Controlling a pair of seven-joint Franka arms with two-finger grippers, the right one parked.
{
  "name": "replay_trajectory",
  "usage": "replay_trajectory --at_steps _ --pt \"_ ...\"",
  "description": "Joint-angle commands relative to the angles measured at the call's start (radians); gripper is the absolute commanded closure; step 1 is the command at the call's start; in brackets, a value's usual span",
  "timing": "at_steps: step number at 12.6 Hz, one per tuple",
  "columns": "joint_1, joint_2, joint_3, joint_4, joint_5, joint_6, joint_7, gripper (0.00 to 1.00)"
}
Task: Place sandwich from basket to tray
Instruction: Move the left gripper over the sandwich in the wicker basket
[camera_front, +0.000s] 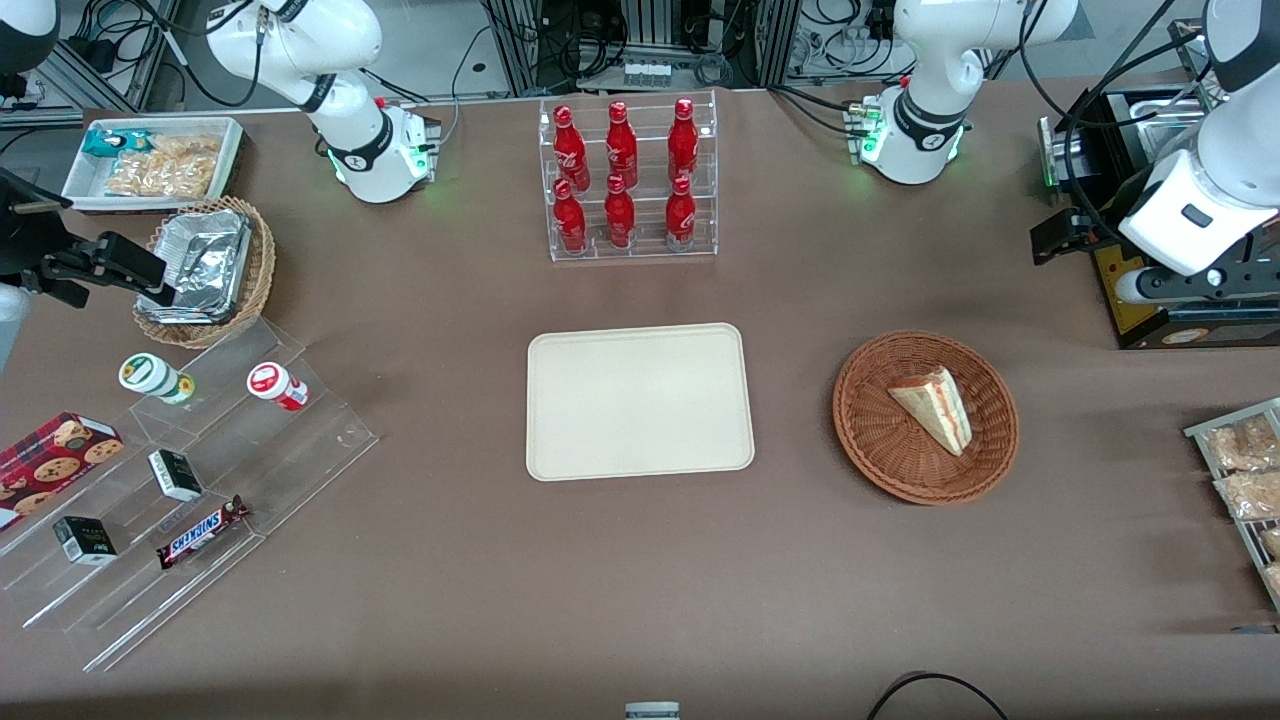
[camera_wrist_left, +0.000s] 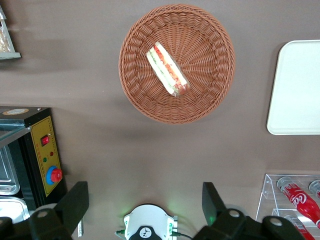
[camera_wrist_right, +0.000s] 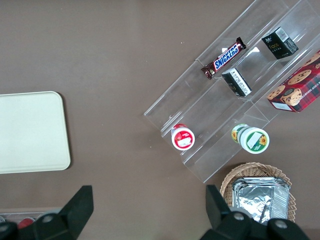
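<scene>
We judge the task barely begun: the sandwich (camera_front: 935, 407) lies in the basket (camera_front: 872, 440), right of centre in the front view, and the tray (camera_front: 640, 401) at the middle of that frame holds nothing. The two sit side by side and apart, with bare brown table (camera_front: 640, 580) between them. Everything is left to do: reach down, take hold of the wedge, carry it across and set it on the tray. Our working arm is raised at the right edge of the front view, with its gripper (camera_wrist_left: 145, 205) hanging well above the table, farther from the front camera than the basket and touching nothing. In the wrist view its two fingers (camera_wrist_left: 75, 200) stand spread wide apart and empty, the basket and sandwich in plain sight between and past them.
</scene>
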Motion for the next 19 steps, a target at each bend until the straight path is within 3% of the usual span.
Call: replay_trajectory --at_steps 1,5,11,15,19 --pt "0.005 -0.011 -0.019 0.000 -0.009 0.016 0.015 0.00" --pt "0.003 0.026 -0.021 -0.064 -0.008 0.057 0.017 0.00" --pt "0.003 0.029 -0.021 -0.393 -0.006 0.436 0.003 0.00" --pt "0.005 0.054 -0.021 -0.509 -0.006 0.622 -0.017 0.00" --pt "0.003 0.055 -0.021 -0.618 -0.006 0.810 -0.280 0.00"
